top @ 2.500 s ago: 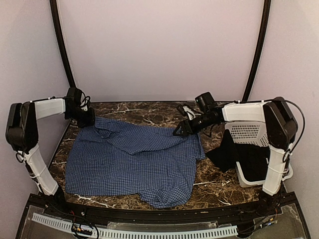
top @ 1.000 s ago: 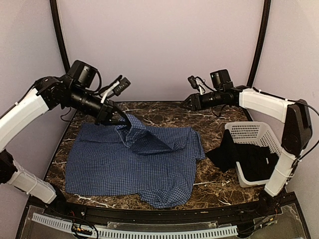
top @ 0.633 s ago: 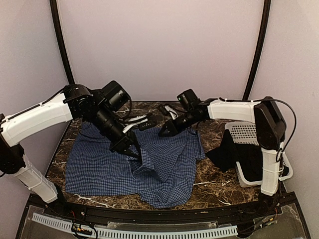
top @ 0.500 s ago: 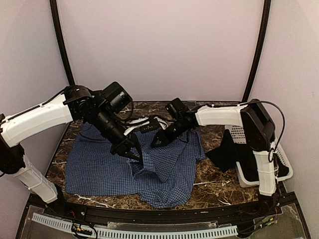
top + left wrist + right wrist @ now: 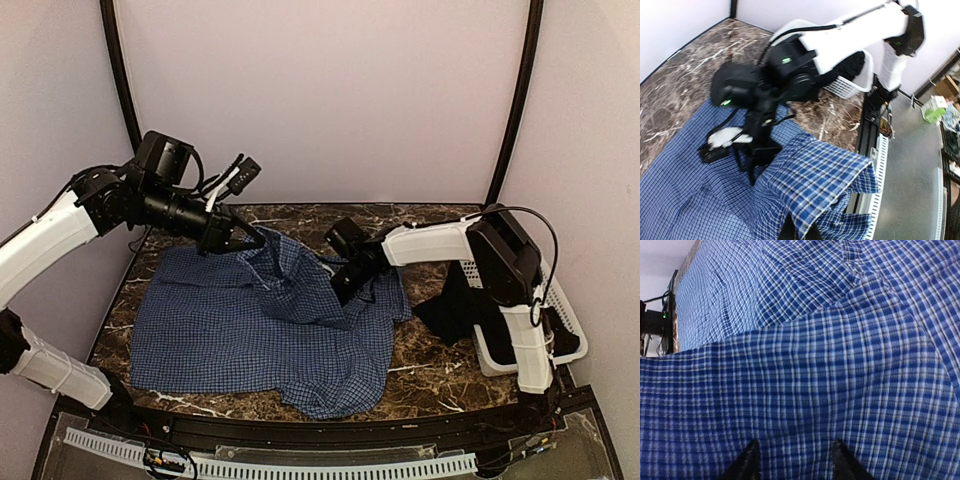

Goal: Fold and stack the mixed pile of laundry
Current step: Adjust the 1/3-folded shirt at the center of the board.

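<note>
Two garments, neither folded yet.
Left gripper (image 5: 247, 240) pinches a raised fold of the shirt (image 5: 250, 325); right gripper (image 5: 795, 460), fingers apart, meets it; black garment (image 5: 450, 305) drapes the basket (image 5: 500, 262) at right.

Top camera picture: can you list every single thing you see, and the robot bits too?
checked shirt: one, blue and white, spread over the middle of the table, far edge raised
black garment: one, black, spilling from the basket onto the table, right side
basket: one, white with holes, right edge of the table
table: one, dark brown marble with white veins, under everything
left claw: one, black, shut on the checked shirt's raised far edge
right claw: one, black, open, down on the checked shirt's right part
</note>
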### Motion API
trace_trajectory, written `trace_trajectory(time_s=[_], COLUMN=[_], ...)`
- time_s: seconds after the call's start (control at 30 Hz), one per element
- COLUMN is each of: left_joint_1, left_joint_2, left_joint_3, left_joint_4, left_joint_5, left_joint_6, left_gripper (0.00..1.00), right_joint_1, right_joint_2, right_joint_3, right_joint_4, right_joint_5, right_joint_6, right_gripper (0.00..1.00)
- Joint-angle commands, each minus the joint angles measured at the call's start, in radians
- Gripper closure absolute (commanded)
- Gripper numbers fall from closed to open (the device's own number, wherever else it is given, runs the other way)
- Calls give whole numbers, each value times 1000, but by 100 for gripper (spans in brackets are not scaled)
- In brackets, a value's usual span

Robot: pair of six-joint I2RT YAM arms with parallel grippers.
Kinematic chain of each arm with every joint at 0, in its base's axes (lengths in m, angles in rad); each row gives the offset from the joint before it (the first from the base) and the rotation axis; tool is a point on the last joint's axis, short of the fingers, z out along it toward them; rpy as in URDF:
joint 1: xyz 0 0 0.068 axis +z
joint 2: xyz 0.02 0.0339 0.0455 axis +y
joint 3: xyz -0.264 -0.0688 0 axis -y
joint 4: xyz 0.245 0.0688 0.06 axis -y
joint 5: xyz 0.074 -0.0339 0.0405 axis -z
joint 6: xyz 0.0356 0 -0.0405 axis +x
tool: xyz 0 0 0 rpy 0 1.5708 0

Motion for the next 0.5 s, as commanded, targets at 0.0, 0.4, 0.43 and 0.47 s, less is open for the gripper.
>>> trace_trajectory(time_s=[0.0, 0.4, 0.43, 0.47], left_joint_1=[117, 504, 551, 571], left_joint_2=[-25, 23, 25, 33], left_joint_3=[-102, -302, -311, -325], left_joint_4=[142, 296, 304, 319], left_joint_5=[-32, -155, -156, -156], left_joint_6=[-143, -398, -410, -433], left_gripper=[100, 100, 100, 100], right_joint_1=[-78, -285, -286, -287], right_joint_2=[-200, -238, -212, -189], right_joint_3=[-61, -91, -83, -74], right_joint_4=[18, 39, 42, 44], right_joint_5=[10, 124, 125, 128], right_joint_6=[28, 25, 25, 27], right_gripper=[43, 38, 38, 39])
